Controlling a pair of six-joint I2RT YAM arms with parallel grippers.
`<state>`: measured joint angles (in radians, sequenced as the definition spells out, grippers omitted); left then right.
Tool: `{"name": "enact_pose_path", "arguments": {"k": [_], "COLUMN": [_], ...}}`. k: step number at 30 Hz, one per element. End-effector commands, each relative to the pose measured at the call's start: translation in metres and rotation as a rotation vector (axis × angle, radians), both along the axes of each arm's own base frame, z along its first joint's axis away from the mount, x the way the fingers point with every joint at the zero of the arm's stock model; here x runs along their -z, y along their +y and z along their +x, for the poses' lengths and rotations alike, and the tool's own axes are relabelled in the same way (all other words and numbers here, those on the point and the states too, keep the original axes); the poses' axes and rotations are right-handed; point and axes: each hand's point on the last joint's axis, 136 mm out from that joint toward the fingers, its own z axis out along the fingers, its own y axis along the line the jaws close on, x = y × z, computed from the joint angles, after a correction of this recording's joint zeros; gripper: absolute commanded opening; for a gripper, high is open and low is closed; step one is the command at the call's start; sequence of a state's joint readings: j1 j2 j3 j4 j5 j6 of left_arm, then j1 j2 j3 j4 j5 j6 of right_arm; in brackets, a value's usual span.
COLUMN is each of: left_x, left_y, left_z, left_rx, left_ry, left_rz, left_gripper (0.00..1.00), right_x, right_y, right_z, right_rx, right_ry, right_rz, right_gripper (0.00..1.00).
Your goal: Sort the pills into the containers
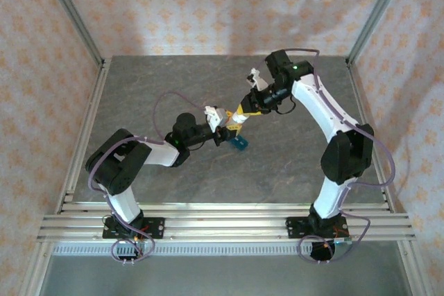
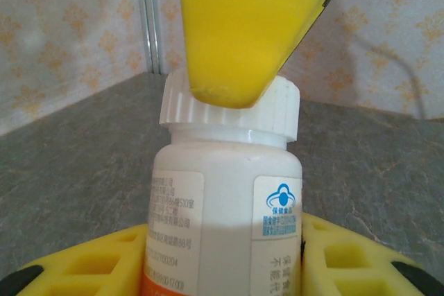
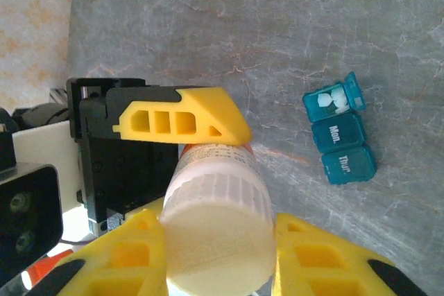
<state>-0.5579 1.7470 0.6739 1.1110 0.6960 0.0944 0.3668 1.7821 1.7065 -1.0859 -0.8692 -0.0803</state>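
While left jaws grip one bottle [image 2: 222,227] and right jaws its cap [image 3: 218,230], one pill box [image 3: 340,136] lies nearby.

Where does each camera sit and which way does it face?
Top external: above and behind the robot, looking down at the table; left arm and right arm show, left gripper meeting right gripper.
Left wrist: looks roughly level along its own fingers at the white bottle they grip.
Right wrist: looks down over its own fingers, clamped on the cap; teal pill box beyond.
Shared: both wrist views show the bottle and the other gripper's finger.
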Motion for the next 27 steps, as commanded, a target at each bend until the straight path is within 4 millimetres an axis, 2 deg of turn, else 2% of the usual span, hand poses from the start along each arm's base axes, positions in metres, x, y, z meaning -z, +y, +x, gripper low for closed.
{"name": "enact_pose_path", "arguments": {"k": [1,10,13,21,27], "left_x": [-0.082,-0.085,-0.084,-0.077,-0.075], "left_y": [-0.001,-0.002,-0.002,-0.001,0.000], "left_z": [-0.008,-0.007,-0.006,-0.006,-0.007], "left_rx": [0.023,0.023,0.022,0.019,0.016], "left_ry": [-0.218,-0.214,-0.209,-0.193,-0.188], "left_rz": [-0.150,-0.157,-0.158,-0.150,-0.148], "left_gripper": [0.00,0.00,0.00,0.00,0.00], "right_x": [-0.001,0.000,0.003,0.001,-0.013], "right_y": [0.011,0.010,0.009,0.006,0.008], "right_z": [-0.001,-0.001,0.001,0.007,0.019], "right_rx": [0.050,0.078,0.086,0.118,0.163], "right_ry": [0.032,0.066,0.073,0.044,0.004], "right_rz": [0.047,0.030,0.024,0.010,0.024], "right_gripper": [0.25,0.26,0.30,0.48,0.70]}}
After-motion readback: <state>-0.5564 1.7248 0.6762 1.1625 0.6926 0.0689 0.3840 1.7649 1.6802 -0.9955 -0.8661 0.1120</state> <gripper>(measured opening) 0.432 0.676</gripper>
